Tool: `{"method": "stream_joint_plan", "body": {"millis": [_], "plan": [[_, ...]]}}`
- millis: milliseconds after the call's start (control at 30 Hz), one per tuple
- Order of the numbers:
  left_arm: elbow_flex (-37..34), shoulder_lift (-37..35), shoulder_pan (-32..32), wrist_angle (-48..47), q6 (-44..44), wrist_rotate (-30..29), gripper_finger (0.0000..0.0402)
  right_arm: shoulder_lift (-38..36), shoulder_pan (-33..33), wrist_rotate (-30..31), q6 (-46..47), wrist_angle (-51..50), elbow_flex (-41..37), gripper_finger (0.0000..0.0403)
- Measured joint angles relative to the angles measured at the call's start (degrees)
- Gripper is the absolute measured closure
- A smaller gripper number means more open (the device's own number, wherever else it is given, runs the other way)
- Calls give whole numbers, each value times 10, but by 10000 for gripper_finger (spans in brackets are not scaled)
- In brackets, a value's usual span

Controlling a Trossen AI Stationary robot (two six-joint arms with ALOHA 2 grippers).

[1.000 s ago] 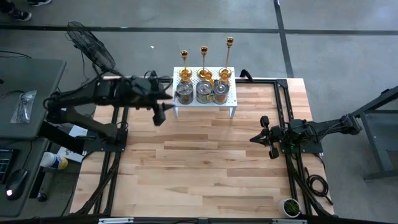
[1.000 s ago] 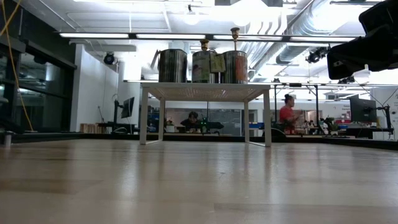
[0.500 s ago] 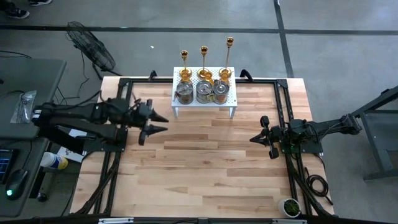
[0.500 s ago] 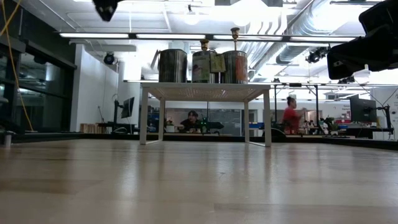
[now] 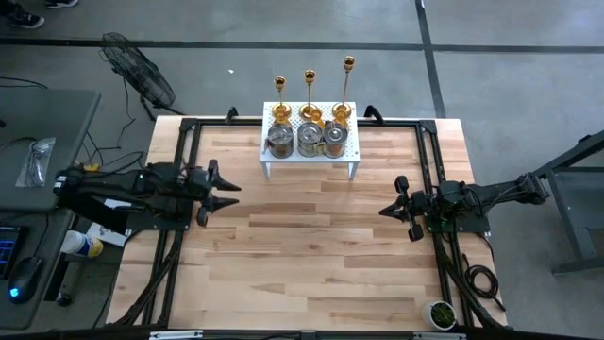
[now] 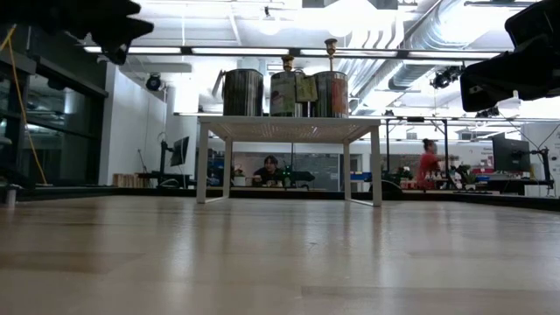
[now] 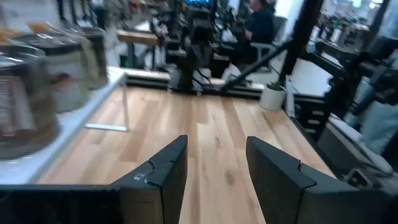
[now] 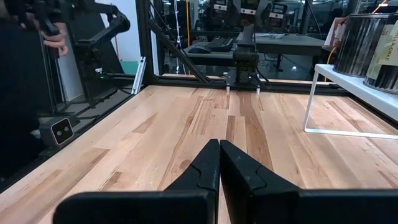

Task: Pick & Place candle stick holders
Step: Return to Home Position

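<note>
Your left claw (image 5: 229,193) — fingers parted, holding nothing — has drawn back from the white rack (image 5: 351,156) toward the worktop's (image 5: 311,255) left edge, leaving the candle stick holders (image 5: 310,137) gathered on that rack at the far edge, so placing looks done — the right claw (image 5: 389,210) waits closed near the right edge.

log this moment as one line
left pincer: open, empty, over table left side | right pincer: shut, empty, over right side | candle stick holders: on white rack
</note>
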Motion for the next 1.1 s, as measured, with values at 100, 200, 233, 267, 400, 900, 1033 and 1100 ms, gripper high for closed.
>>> {"method": "stream_joint_plan", "body": {"millis": [100, 200, 233, 267, 400, 900, 1033, 1100], "plan": [[-29, -51, 0, -2, 7, -26, 241, 0, 0, 0, 0, 0, 0, 400], [-59, -100, 0, -7, 6, -36, 241, 0, 0, 0, 0, 0, 0, 400], [-67, -115, 0, -8, 5, -35, 241, 0, 0, 0, 0, 0, 0, 400], [-73, -131, 0, -8, 4, -32, 241, 0, 0, 0, 0, 0, 0, 400], [-93, -196, 0, -8, 34, -15, 241, 0, 0, 0, 0, 0, 0, 400], [-212, -215, 0, 258, 61, 83, 241, 2, 0, 0, 0, 1, 0, 400], [-219, -213, 0, 240, 64, 43, 241, 2, 0, 0, 0, 1, 0, 400], [-219, -213, 0, 231, 66, 33, 241, 2, 0, 0, 0, 2, 0, 400]]}}
